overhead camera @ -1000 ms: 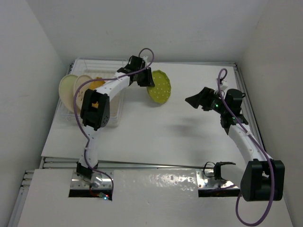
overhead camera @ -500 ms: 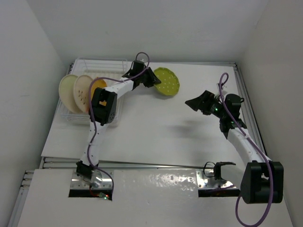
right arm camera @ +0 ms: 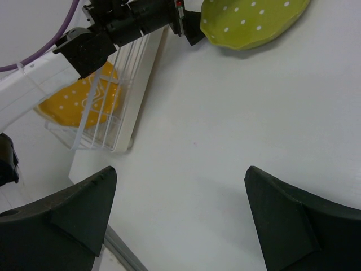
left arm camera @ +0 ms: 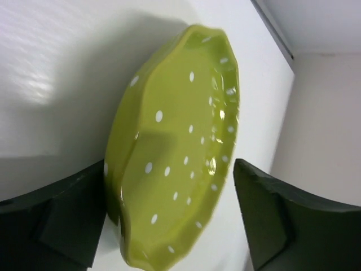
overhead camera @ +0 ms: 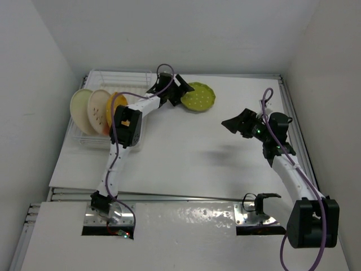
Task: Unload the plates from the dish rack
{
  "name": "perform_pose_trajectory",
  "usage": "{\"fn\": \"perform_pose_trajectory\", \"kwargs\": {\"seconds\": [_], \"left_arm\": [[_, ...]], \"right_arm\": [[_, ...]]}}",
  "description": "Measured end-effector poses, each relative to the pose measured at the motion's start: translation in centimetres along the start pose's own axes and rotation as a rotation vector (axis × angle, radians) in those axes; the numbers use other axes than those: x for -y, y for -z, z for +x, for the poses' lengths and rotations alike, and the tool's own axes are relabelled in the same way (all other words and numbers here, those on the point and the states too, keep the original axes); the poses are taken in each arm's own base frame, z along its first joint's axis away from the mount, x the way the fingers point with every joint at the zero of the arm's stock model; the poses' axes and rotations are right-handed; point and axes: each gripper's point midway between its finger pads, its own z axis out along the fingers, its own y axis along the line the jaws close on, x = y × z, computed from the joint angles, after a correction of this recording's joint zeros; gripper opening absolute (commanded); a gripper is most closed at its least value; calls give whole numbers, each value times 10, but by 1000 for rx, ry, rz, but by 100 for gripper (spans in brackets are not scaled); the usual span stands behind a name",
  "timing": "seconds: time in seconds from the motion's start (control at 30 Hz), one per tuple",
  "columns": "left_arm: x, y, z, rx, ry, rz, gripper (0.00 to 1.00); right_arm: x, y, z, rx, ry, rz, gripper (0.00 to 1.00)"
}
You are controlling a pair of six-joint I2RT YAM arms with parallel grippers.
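**A:** What are the jaws doing?

**B:** The left gripper (left arm camera: 169, 220) has its jaws on both sides of the lime green plate (left arm camera: 180, 164). They are spread wide open, not pinching its edge. The plate is flat on the table (overhead camera: 186, 152), just right of the dish rack (overhead camera: 138, 121).

**A:** And the other one?

**B:** The right gripper (right arm camera: 180, 214) has its jaws spread wide with nothing in them. It hangs over bare table, well apart from the plate.

**A:** How much is done?

**B:** I think one plate is out and set down on the table. Three are left in the rack: the orange plate (overhead camera: 117, 103), the cream-and-pink plate (overhead camera: 99, 107) and the pale green plate (overhead camera: 80, 107).

**A:** Anything in the way?

**B:** The left arm (overhead camera: 141, 107) and its purple cable (overhead camera: 115, 121) cross over the rack.
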Motion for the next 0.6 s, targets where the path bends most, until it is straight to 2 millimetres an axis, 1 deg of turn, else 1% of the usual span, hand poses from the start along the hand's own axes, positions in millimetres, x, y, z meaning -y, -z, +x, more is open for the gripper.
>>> {"fn": "perform_pose_trajectory", "kwargs": {"seconds": [0.03,0.17,0.27,0.4,0.5,0.6], "left_arm": [[1,0,-5,19,-5,-9,99],[-1,1,-14,56,-26,-41,100],[-4,3,-19,76,-75,-76,100],[-11,6,-25,106,-162,-143,100],[-17,9,-35,155,-236,-204,100],[-23,14,-37,185,-311,-271,100]], "right_arm": [[0,0,-1,3,5,1,94],[-4,0,-7,14,22,-3,94],[-6,1,-11,17,35,-3,93],[-3,2,-17,7,51,43,92],[-1,3,-22,-3,70,69,92],[0,5,-20,-13,83,80,92]]}}
